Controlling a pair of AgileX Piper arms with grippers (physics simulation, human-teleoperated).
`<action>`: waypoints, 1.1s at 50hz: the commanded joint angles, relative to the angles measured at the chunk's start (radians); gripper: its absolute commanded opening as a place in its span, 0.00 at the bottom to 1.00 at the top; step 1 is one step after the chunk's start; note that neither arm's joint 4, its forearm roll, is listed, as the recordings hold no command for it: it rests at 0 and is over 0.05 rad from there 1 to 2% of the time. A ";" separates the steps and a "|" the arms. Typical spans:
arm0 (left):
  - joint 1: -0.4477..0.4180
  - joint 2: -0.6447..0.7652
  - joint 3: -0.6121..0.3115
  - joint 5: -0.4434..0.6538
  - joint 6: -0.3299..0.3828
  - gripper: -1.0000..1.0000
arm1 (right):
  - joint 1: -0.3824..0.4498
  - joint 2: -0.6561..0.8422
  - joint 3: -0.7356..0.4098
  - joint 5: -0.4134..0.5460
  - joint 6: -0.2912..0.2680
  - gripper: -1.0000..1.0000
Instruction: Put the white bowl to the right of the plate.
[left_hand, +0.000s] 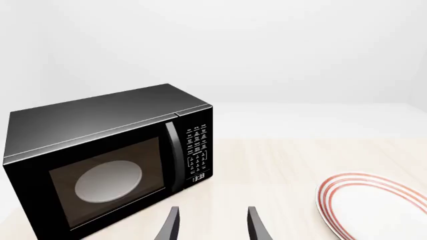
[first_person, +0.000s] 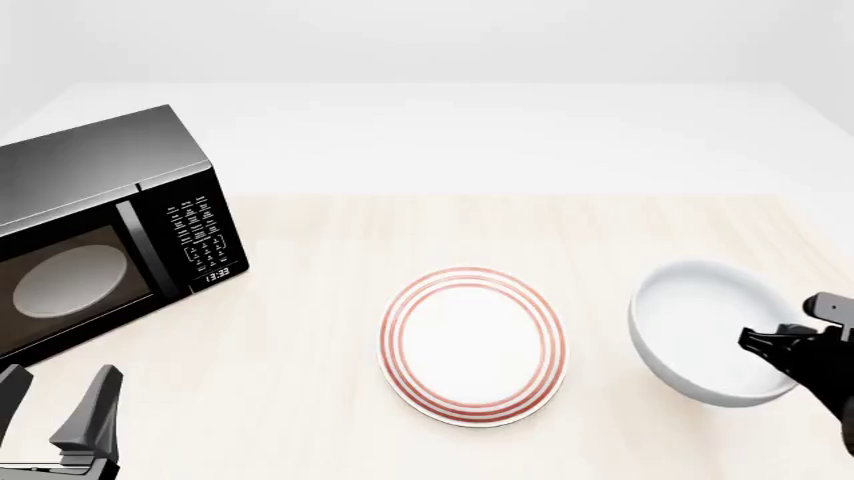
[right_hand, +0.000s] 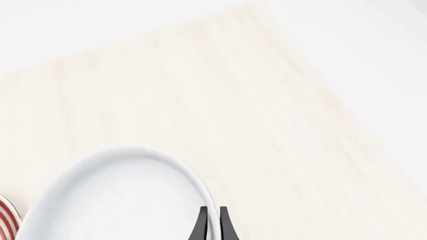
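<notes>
**White bowl held by its rim, right of the plate**

The white bowl (first_person: 707, 330) sits to the right of the plate (first_person: 473, 345) in the front view, near it but apart; both are on the pale wooden counter (first_person: 400, 230). The right tool (right_hand: 212, 222) is nearly closed, its fingers pinching the bowl's thin rim on the side away from the plate; the left tool (left_hand: 212, 225) hangs open and empty in front of the black microwave (left_hand: 110, 160). The bowl looks rigid, glossy and likely slippery, probably breakable; a rim pinch is the sensible hold, though a smooth wall may let it swing or slip if the grip is light.
</notes>
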 joint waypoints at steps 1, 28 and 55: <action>0.000 0.000 0.000 0.000 0.000 1.00 | 0.005 0.076 -0.013 -0.057 0.011 0.00; 0.000 0.000 0.000 0.000 0.000 1.00 | 0.050 0.259 -0.029 -0.179 0.034 0.00; 0.000 0.000 0.000 0.000 0.000 1.00 | 0.056 0.350 -0.012 -0.259 0.045 0.00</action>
